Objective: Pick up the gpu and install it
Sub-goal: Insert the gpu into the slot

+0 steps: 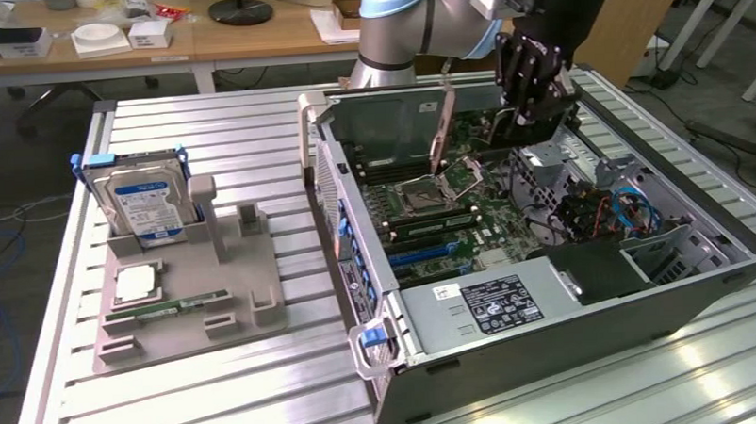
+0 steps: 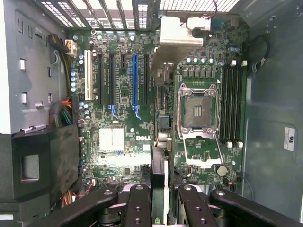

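Observation:
The gpu [image 2: 160, 142] shows edge-on in the wrist view as a thin dark card. Its silver bracket [image 2: 176, 34] is at the far end, near the case's vented back wall. My gripper [image 2: 161, 201] is shut on the card's near end, one black finger on each face. The card hangs above the motherboard [image 2: 118, 142], between the blue slot [image 2: 135, 78] and the open CPU socket [image 2: 196, 111]. I cannot tell whether it touches the board. In the exterior view, the gripper [image 1: 529, 112] reaches down into the open computer case [image 1: 545, 300] over the board's far part.
A grey parts tray [image 1: 192, 275] lies at the exterior view's left with a silver hard drive [image 1: 145, 201] standing in it and a green memory stick [image 1: 174, 304] lying flat. Inside the case are the power supply [image 1: 494, 302], black drive bay [image 2: 38, 161], and cables [image 1: 630, 208].

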Motion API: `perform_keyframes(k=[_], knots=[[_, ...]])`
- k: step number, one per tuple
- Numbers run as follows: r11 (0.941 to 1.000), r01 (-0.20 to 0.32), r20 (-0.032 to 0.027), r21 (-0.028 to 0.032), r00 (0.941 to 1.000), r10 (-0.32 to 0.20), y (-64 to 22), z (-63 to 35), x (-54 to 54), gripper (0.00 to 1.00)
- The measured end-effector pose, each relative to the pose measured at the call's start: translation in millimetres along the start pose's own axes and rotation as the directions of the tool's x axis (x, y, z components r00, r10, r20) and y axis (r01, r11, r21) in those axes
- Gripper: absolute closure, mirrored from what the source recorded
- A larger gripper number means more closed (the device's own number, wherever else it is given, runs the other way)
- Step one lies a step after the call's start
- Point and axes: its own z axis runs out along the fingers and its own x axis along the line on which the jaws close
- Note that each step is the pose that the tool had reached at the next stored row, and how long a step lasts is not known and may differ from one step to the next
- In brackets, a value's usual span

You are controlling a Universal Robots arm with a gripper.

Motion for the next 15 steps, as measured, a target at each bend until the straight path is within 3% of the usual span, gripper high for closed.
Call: perform_keyframes(k=[8,15], knots=[[1.0000,0.000,0.0000,-0.0008,1.0000,0.000,0.7,12.7,0.4,0.73],[1.0000,0.000,0.0000,-0.0008,1.0000,0.000,11.6,14.5,0.6,0.73]])
